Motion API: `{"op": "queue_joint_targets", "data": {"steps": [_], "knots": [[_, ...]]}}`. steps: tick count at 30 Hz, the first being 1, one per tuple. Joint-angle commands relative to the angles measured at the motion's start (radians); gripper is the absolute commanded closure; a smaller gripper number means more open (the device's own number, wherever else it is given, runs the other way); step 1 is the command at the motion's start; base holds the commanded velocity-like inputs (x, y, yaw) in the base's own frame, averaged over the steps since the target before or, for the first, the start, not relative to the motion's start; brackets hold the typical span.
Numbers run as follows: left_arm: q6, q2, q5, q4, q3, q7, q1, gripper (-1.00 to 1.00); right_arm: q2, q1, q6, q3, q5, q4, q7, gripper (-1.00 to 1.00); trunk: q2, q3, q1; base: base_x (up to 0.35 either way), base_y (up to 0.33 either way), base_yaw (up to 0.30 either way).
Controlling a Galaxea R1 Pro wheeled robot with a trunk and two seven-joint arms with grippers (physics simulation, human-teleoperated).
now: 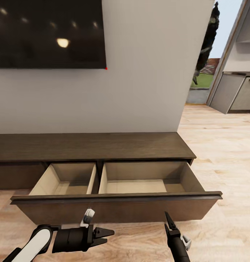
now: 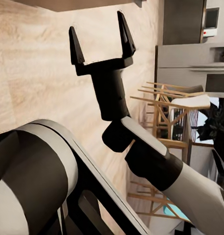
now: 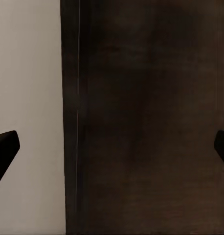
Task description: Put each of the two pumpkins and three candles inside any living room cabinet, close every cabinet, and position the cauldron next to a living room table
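Two beige-lined compartments lie exposed in the head view, where the cabinet, a long low dark-brown unit, stands against the pale wall under a dark screen; its wide drawer is pulled out over the wood floor, and both compartments look bare. Just in front of the drawer front, the left gripper points sideways toward the right with its fingers spread and nothing between them, while the right gripper points up at the drawer front, fingers seen edge-on. Past the wall's end, grey kitchen units show. From the left wrist view, the right gripper appears over the floor, fingers parted and empty, with wooden chairs beyond. From the right wrist view, the dark wood of the cabinet sits close ahead beside a pale surface, one fingertip at each side edge, released and holding nothing.
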Motion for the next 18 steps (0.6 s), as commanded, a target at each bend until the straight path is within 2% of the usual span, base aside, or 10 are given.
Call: {"op": "queue_joint_targets", "data": {"steps": [1,6,11,13,15,17,18], "knots": [[0.000,0.001,-0.008,0.000,0.000,-0.009,-0.001,-1.00,0.000,0.000,0.000,0.000,-0.003,0.000,-0.004,-1.00,0.000,-0.001,-0.001,-0.186,0.000,0.000],[0.002,0.002,-0.004,0.000,0.007,-0.009,-0.001,-1.00,-0.002,0.000,0.072,0.003,-0.004,-0.001,-0.016,-1.00,0.000,-0.001,-0.001,-0.186,0.000,0.000],[0.002,0.002,-0.007,0.000,0.010,-0.009,-0.001,-1.00,-0.009,0.000,0.212,0.007,0.008,0.001,-0.031,-1.00,0.000,-0.001,-0.001,-0.182,0.000,0.000],[0.002,0.002,-0.009,0.000,0.010,-0.009,-0.001,-1.00,-0.027,0.000,0.270,0.007,0.012,0.001,-0.033,-1.00,0.000,-0.001,-0.001,-0.115,0.000,0.000],[0.002,0.003,-0.010,0.000,0.010,-0.009,-0.001,-1.00,-0.064,0.000,0.318,0.008,0.024,0.006,-0.033,-1.00,0.000,-0.001,-0.001,-0.049,0.000,0.000],[0.001,0.004,-0.009,0.000,0.011,-0.009,-0.001,-1.00,-0.097,0.000,0.345,0.008,0.059,0.054,-0.027,-1.00,0.000,-0.001,-0.001,-0.018,0.000,0.000],[0.001,0.004,-0.009,0.000,0.012,-0.009,-0.001,-1.00,-0.104,0.000,0.350,0.008,0.075,0.082,-0.024,-1.00,0.000,-0.001,-0.001,-0.008,0.000,0.000]]}}
